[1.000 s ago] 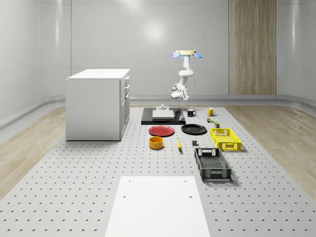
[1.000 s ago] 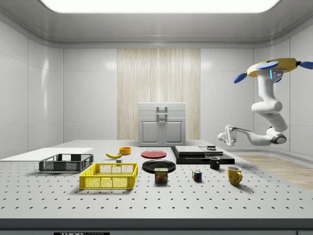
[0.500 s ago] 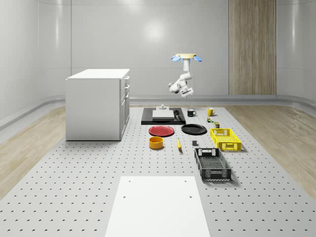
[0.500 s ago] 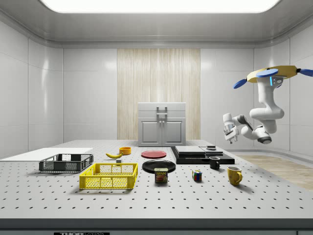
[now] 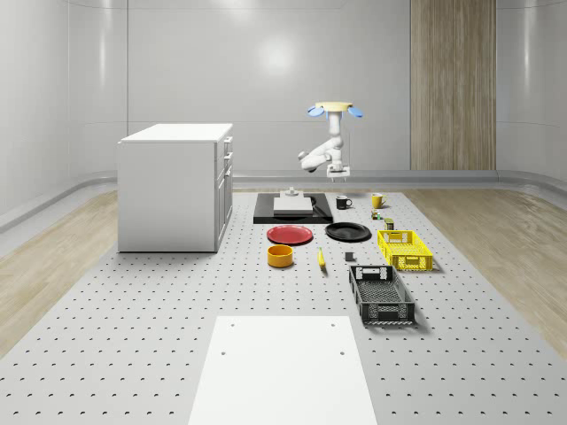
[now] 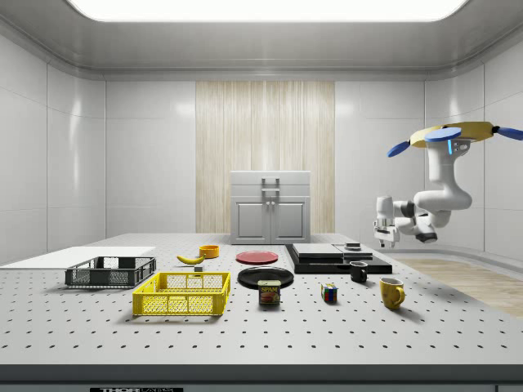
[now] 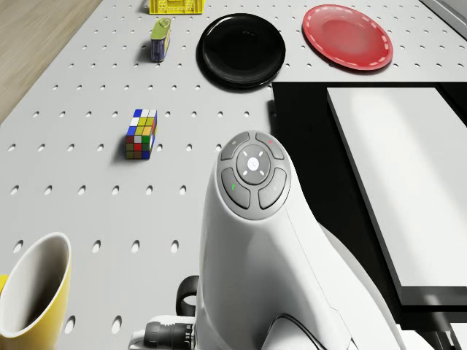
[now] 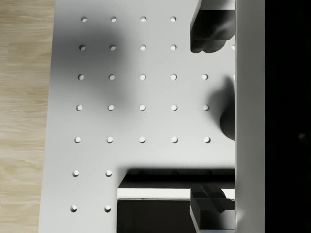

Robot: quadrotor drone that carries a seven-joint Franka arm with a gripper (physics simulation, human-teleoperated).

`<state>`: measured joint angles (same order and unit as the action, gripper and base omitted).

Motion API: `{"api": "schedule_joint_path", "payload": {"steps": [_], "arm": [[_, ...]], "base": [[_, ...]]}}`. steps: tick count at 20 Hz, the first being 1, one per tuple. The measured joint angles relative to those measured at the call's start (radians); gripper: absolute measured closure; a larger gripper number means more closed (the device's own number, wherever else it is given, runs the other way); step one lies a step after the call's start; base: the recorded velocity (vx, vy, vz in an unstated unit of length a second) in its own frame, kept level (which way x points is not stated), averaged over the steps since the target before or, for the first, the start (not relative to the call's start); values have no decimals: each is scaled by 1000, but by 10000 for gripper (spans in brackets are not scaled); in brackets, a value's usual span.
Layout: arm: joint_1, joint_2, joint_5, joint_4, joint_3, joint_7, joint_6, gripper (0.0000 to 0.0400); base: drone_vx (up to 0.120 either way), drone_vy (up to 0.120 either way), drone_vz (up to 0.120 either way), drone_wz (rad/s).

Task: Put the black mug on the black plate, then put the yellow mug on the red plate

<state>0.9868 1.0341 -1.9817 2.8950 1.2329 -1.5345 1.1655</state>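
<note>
black mug [image 6: 359, 272] stands on the table [image 5: 133, 336], well below the gripper [image 6: 386, 238] and a little toward the side view's left of it, just off the corner of the flat black slab [image 6: 335, 259]; the whole-scene view shows it [image 5: 342, 202] directly under the gripper [image 5: 338, 175]. the jaws hang in the air pointing down, spread apart and holding nothing, with both fingers [image 8: 209, 29] framing bare table and the slab's edge in the wrist view. yellow mug [image 6: 392, 292] sits lower still and nearer the side camera than the jaws, well apart from them, also on the table. black plate [image 5: 347, 232] and red plate [image 5: 290, 235] lie side by side beyond the slab, far from the jaws and both bare; in the drone view the black one [image 7: 241, 49] is next to the red one [image 7: 347, 36].

drone [image 6: 454, 133] hovers in the air above the far end of the table, behind and above the gripper, with the white arm [image 6: 437, 196] bent down and forward from it. a colour cube [image 7: 141, 133] and a small tin [image 7: 160, 39] rest on the table between the yellow mug [image 7: 31, 292] and the black plate. a yellow basket [image 5: 404, 249] and a black basket [image 5: 380, 294] stand further off, past the plates from the jaws.
</note>
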Motion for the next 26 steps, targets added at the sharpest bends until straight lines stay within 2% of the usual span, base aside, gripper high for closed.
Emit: {"api": "schedule_joint_path", "payload": {"steps": [8, 19, 26], "arm": [[52, 50, 6, 0, 30, -38, 15, 0], [82, 110, 34, -3, 54, -64, 61, 0], [94, 145, 52, -6, 65, -76, 93, 0]], "base": [[105, 0, -20, 0], [120, -80, 0, 0], [120, 0, -120, 0]]}}
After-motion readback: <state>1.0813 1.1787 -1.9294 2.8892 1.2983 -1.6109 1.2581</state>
